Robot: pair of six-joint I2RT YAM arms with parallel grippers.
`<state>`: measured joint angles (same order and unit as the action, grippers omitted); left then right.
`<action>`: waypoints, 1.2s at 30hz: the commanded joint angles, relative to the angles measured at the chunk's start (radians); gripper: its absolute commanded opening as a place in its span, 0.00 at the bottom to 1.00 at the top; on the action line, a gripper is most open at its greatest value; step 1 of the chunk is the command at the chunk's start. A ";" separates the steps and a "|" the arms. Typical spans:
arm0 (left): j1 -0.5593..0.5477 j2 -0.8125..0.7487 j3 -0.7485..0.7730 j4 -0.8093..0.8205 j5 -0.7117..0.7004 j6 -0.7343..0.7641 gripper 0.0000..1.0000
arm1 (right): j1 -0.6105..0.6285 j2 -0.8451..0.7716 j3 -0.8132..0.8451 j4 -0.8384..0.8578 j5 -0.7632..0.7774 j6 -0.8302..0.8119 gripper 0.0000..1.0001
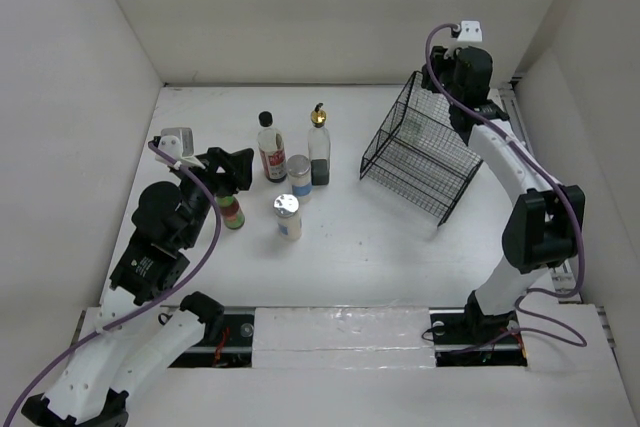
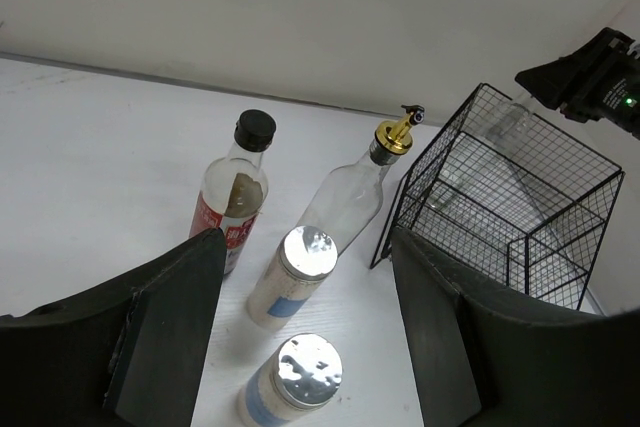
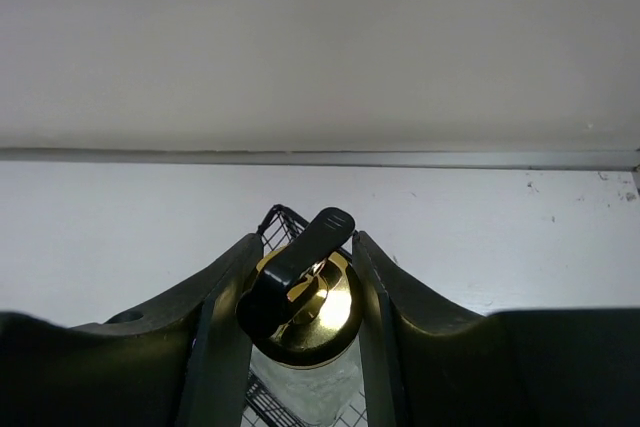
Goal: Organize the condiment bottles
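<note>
My right gripper (image 3: 300, 282) is shut on the gold pourer (image 3: 310, 312) of a clear bottle, which stands inside the black wire basket (image 1: 420, 157) at the back right. That bottle shows in the top view (image 1: 412, 127). The other clear bottle with a gold pourer (image 1: 319, 145), the black-capped red-labelled bottle (image 1: 270, 147) and two silver-lidded jars (image 1: 298, 177) (image 1: 288, 217) stand mid-table. The small green-capped bottle (image 1: 232, 211) stands just below my left gripper (image 1: 236, 169), which is open and empty. The left wrist view shows the jars (image 2: 297, 269) (image 2: 296, 382) between its fingers.
The basket (image 2: 510, 212) is tilted, its open side facing up. White walls close in the table on the left, back and right. The right arm (image 1: 530, 217) reaches along the right wall.
</note>
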<state>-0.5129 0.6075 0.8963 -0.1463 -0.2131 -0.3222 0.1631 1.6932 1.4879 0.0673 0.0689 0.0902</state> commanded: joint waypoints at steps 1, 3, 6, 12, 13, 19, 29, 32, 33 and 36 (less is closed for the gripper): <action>0.002 0.001 -0.005 0.051 0.003 0.011 0.63 | -0.007 -0.046 -0.014 0.175 -0.017 0.025 0.25; 0.002 -0.008 -0.005 0.051 0.003 0.011 0.63 | -0.007 -0.055 -0.014 0.175 -0.017 0.025 0.40; 0.002 -0.008 -0.005 0.051 0.003 0.011 0.63 | -0.007 -0.078 -0.014 0.175 -0.017 0.025 0.59; 0.002 -0.008 -0.005 0.051 0.003 0.011 0.63 | -0.007 -0.156 0.018 0.157 -0.040 0.025 0.72; 0.002 -0.008 -0.005 0.051 0.003 0.011 0.63 | -0.007 -0.167 0.018 0.157 -0.053 0.025 0.73; 0.002 -0.008 -0.005 0.051 0.003 0.011 0.63 | 0.032 -0.237 0.019 0.085 -0.225 -0.003 0.62; 0.002 -0.008 -0.014 0.051 0.003 0.011 0.63 | 0.266 -0.239 -0.109 0.039 -0.455 -0.119 0.39; 0.002 -0.008 -0.014 0.051 0.003 0.011 0.63 | 0.346 -0.182 -0.109 0.039 -0.455 -0.168 0.69; 0.002 -0.008 -0.014 0.051 0.003 0.011 0.63 | 0.361 -0.144 -0.109 0.028 -0.455 -0.188 0.74; 0.002 -0.008 -0.014 0.051 0.003 0.011 0.63 | 0.398 -0.092 -0.063 0.006 -0.437 -0.202 0.75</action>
<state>-0.5129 0.6064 0.8906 -0.1459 -0.2134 -0.3222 0.5404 1.5703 1.3899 0.0834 -0.3508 -0.0605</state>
